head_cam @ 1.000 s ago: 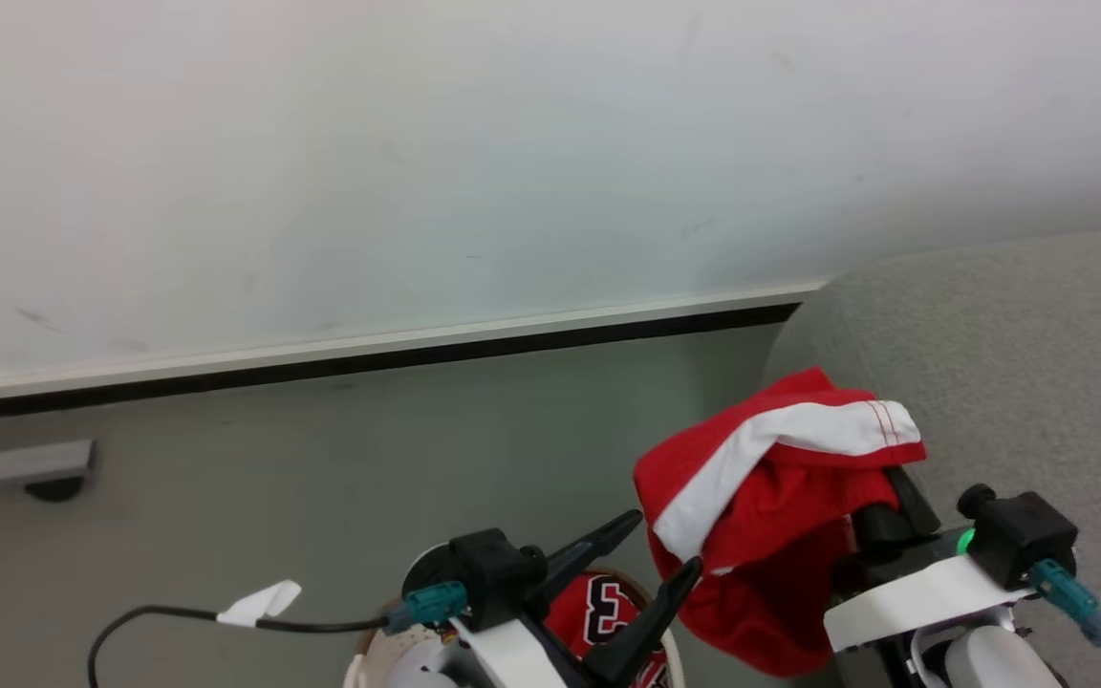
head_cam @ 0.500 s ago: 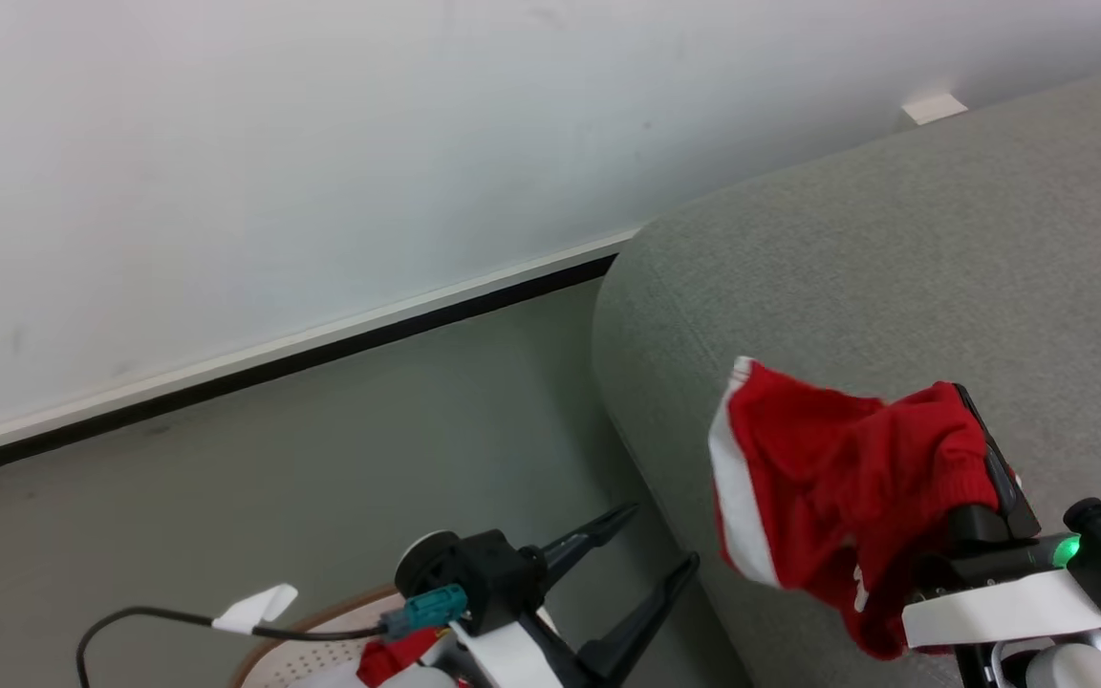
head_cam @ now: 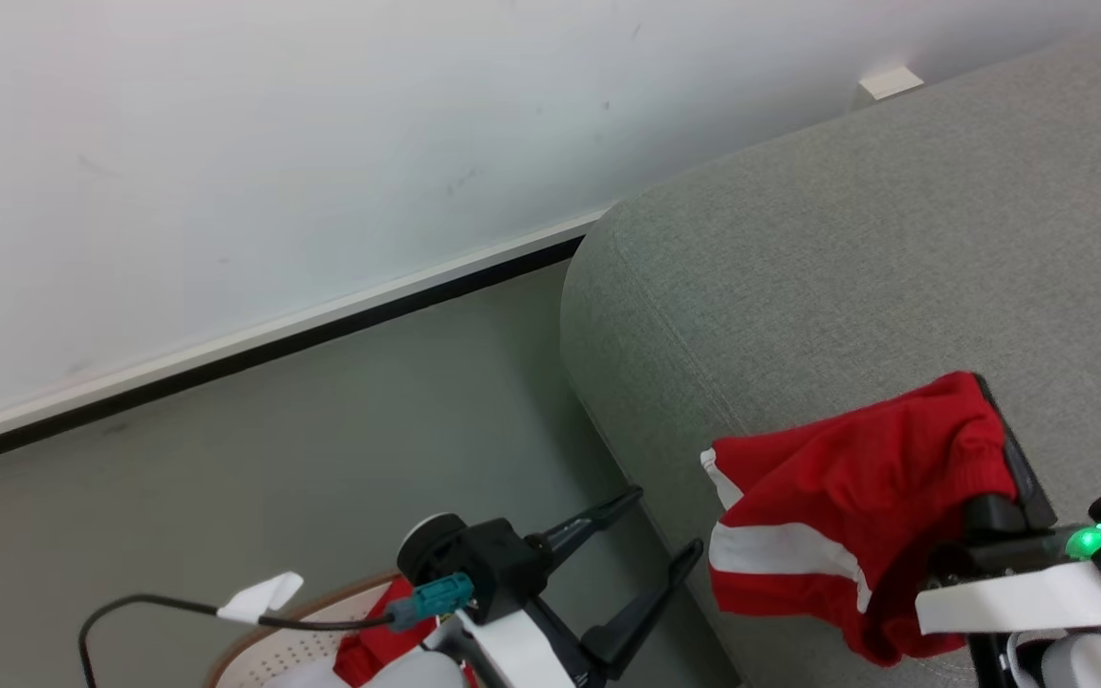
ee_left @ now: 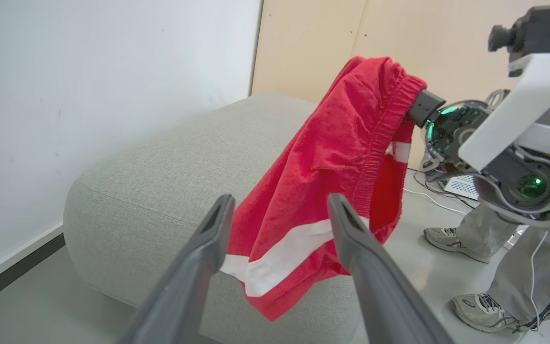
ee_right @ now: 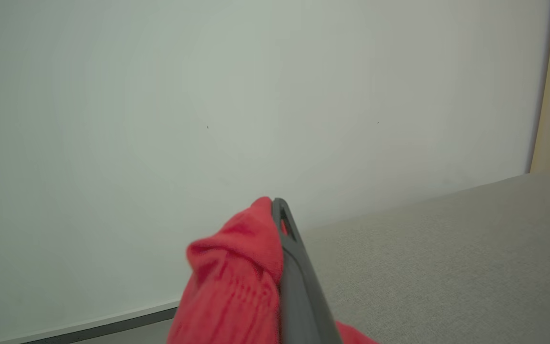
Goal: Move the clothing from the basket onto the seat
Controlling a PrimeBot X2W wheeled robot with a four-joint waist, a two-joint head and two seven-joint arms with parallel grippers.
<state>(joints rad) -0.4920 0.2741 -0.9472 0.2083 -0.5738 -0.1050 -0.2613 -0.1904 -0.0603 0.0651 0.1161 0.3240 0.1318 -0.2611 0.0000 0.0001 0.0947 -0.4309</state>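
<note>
**Red garment arriving over the seat's corner**

The right gripper, fingers pinched shut on the red garment, is carrying it across. A second ago the cloth was hanging mostly over the floor by the seat's left edge. Now it is hanging over the near left corner of the seat. The head camera is also turning right, so the wall is only sliding in the picture, not moving. The carry looks nearly finished. Releasing further in over the cushion would be safer, since the hem is dangling past the edge. The left gripper is waiting, fingers spread wide and empty, by the basket, where more red clothing is lying.

The left wrist view is showing the garment's free drape and white stripe, and a person's shoes at the right. Whether the cloth is touching the seat I cannot tell. The right wrist view is showing the shut pinch on the fabric up close.
</note>
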